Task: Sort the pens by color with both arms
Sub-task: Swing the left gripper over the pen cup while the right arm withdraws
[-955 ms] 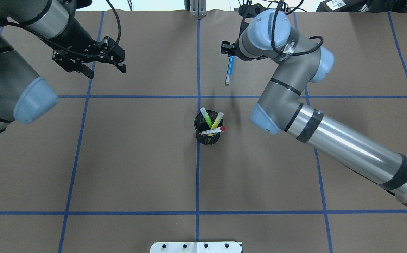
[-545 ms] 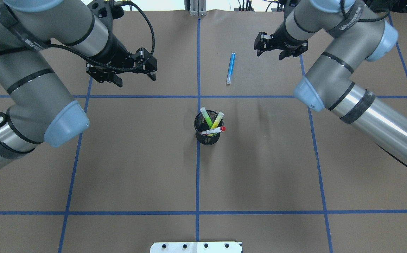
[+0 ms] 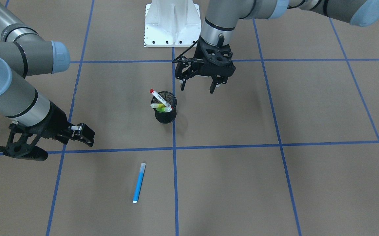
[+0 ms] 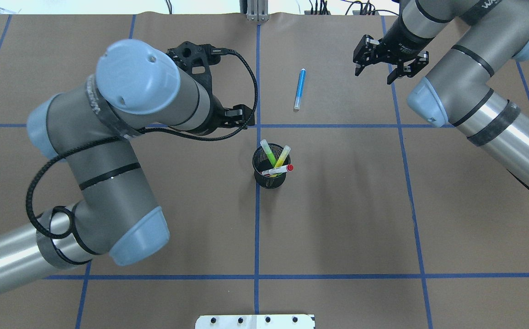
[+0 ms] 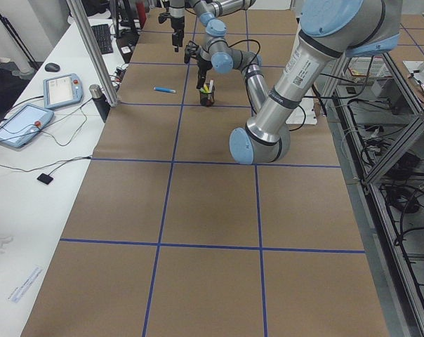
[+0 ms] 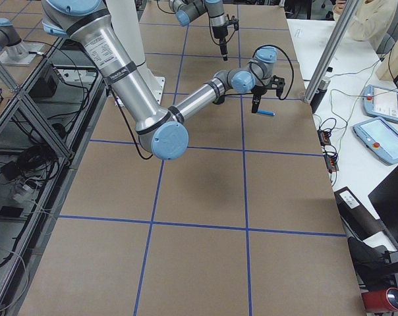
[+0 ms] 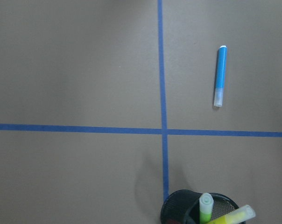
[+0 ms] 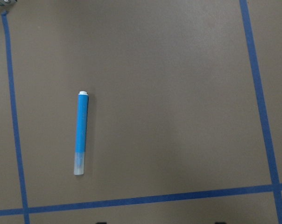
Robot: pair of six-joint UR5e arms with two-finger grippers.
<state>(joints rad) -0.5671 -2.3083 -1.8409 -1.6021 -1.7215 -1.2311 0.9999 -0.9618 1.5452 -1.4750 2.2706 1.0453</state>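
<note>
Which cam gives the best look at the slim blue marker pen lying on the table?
Right wrist-mounted: the slim blue marker pen is largest there, whole and unobstructed. Left wrist-mounted shows it smaller, upper right. Overhead and front-facing show it whole but small; side views, a tiny streak.

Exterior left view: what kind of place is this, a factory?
Probably a robotics lab: the left arm and right arm share a paper-covered table gridded with blue tape, with a control tablet on the desk beside it.
</note>
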